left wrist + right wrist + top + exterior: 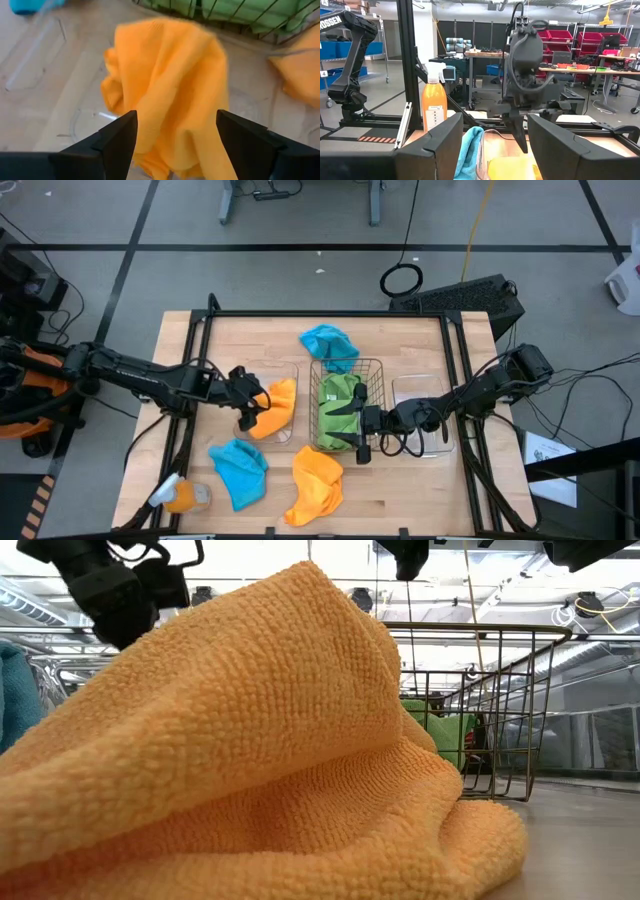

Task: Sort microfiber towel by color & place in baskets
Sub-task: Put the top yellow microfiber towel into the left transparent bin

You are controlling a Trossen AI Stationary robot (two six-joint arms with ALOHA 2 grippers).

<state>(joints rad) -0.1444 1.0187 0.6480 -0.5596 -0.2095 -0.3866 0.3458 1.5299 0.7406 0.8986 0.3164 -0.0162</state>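
High view shows the left gripper (246, 410) with fingers spread over an orange-yellow towel (277, 408) lying in the left clear basket (290, 367). Right gripper (360, 433) hovers spread at the near edge of the wire basket (378, 366) holding green towels (338, 409). Loose lie two blue towels (329, 344) (239, 470) and a second orange-yellow towel (316, 485).

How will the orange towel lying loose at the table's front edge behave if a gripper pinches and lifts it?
The orange towel lies crumpled in soft folds, so it is probably floppy and will drape. Its looped pile, seen in the low view, suggests good grip. It likely drags rather than slides.
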